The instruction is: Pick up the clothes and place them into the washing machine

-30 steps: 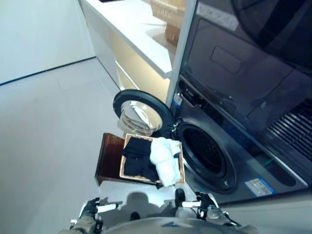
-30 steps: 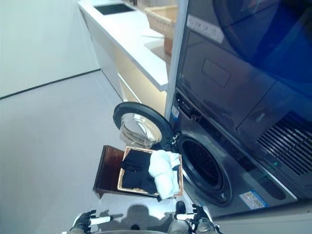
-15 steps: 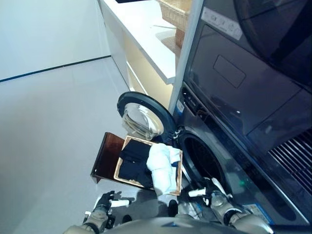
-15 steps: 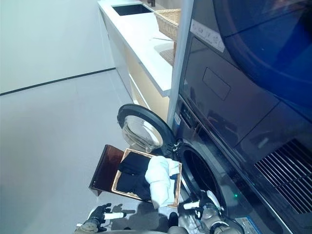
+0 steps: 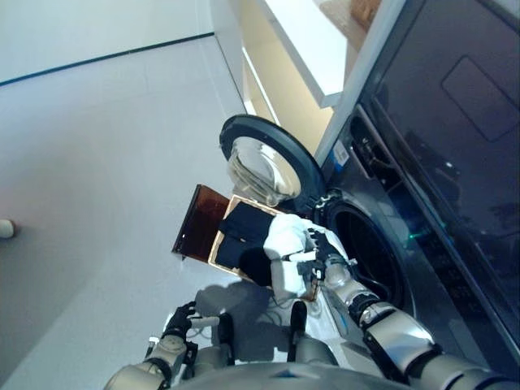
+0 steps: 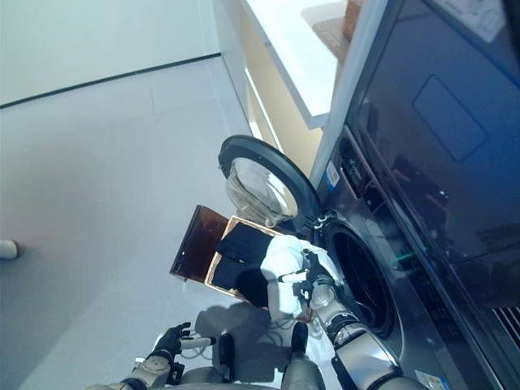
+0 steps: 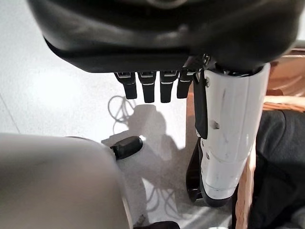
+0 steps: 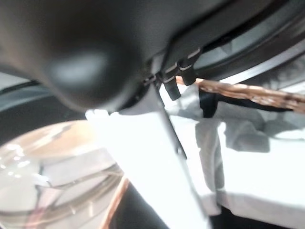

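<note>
A shallow wicker basket [image 5: 221,241] rests on a low dark brown box [image 5: 193,231] beside the washing machine. It holds dark clothes [image 5: 243,230] and a white cloth [image 5: 284,240]. My right hand [image 5: 318,262] is open just above the white cloth at the basket's edge nearest the machine, its white-covered thumb stretched out. The right wrist view shows the white cloth [image 8: 248,157] and the basket rim [image 8: 238,89] just past the fingers. My left hand [image 5: 179,322] is open and empty, low over the floor in front of the box.
The machine's round door [image 5: 264,165] stands open behind the basket. The dark drum opening [image 5: 375,262] is right of it. A white counter [image 5: 313,50] runs along the back. A small pale object [image 5: 4,229] lies on the floor at far left.
The camera has tilted and shifted. My right hand has moved forward from near my body to just over the white cloth in the basket. The left hand stays low.
</note>
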Available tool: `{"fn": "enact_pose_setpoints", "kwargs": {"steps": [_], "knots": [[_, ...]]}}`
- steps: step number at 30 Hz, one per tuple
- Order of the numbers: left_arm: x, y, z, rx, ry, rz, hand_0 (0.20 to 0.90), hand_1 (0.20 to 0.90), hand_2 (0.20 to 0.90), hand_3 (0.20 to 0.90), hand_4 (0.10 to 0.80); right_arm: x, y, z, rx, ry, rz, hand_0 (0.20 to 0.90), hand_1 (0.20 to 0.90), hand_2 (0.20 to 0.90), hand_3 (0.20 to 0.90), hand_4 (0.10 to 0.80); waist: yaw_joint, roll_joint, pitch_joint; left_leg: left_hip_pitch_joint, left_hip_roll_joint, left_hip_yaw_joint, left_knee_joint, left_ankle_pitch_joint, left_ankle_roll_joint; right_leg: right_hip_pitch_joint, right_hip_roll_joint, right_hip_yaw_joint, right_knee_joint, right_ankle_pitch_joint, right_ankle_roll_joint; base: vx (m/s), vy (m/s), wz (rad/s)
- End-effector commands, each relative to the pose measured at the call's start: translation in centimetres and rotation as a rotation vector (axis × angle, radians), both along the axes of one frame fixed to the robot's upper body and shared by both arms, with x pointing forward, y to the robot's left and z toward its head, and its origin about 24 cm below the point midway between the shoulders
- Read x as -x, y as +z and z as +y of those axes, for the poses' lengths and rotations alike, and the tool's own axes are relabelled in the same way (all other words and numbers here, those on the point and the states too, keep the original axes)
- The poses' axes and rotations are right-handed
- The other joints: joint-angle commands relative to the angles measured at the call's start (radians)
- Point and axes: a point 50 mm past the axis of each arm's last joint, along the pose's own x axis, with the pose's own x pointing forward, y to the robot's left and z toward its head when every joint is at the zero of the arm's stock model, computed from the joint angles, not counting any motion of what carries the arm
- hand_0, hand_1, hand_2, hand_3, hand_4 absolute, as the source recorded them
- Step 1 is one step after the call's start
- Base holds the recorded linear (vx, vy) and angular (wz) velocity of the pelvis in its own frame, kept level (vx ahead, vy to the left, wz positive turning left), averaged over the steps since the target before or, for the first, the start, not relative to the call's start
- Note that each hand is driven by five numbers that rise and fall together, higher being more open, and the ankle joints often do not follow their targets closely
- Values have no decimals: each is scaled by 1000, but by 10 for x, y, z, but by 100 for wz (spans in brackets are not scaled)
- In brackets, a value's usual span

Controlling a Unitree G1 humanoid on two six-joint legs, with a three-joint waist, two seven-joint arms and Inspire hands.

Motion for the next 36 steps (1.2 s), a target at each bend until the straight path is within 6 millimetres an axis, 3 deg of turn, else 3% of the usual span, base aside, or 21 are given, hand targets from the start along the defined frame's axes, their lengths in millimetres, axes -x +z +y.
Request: {"fn": "enact_pose_setpoints", "kwargs": {"steps": [1,6,10,23,32,36], "knots": [[-26,12,6,-52,-16,-96,900,900,900,900,800,-43,43,4,-17,-33,-197,900,900,900,900,800,6,-1,51,-19,-39,1,9,-17,-30,-20,-51,84,80,-2,57,-80,34,6],[-38,18,3,-41,6,-160,900,900,900,900,800,-53,56,-4,-20,-76,-257,900,900,900,900,800,12,20,100,-80,-49,0,55,-19,-32,-54,-64,81,85,9,57,-78,35,5],[-42,20,3,-38,26,-188,900,900,900,900,800,-54,60,-23,-17,-165,-275,900,900,900,900,800,15,41,128,-130,-60,0,111,-31,-32,-74,-78,79,83,18,57,-64,21,11],[-41,20,2,-30,59,-202,900,900,900,900,800,-54,71,-59,-80,-383,-326,900,900,900,900,800,2,70,142,-197,-72,28,147,-37,-31,-131,-98,103,80,37,62,-18,21,-1],[-44,23,5,-33,65,-219,900,900,900,900,800,-62,80,-56,-96,-380,-350,900,900,900,900,800,8,72,143,-230,-76,24,160,-36,-29,-160,-101,103,81,42,62,-16,3,-2],[-51,27,6,-23,73,-255,900,900,900,900,800,-74,94,-47,-99,-333,-397,900,900,900,900,800,16,81,165,-245,-80,15,147,-19,-26,-181,-101,104,90,46,61,-23,4,2]]}}
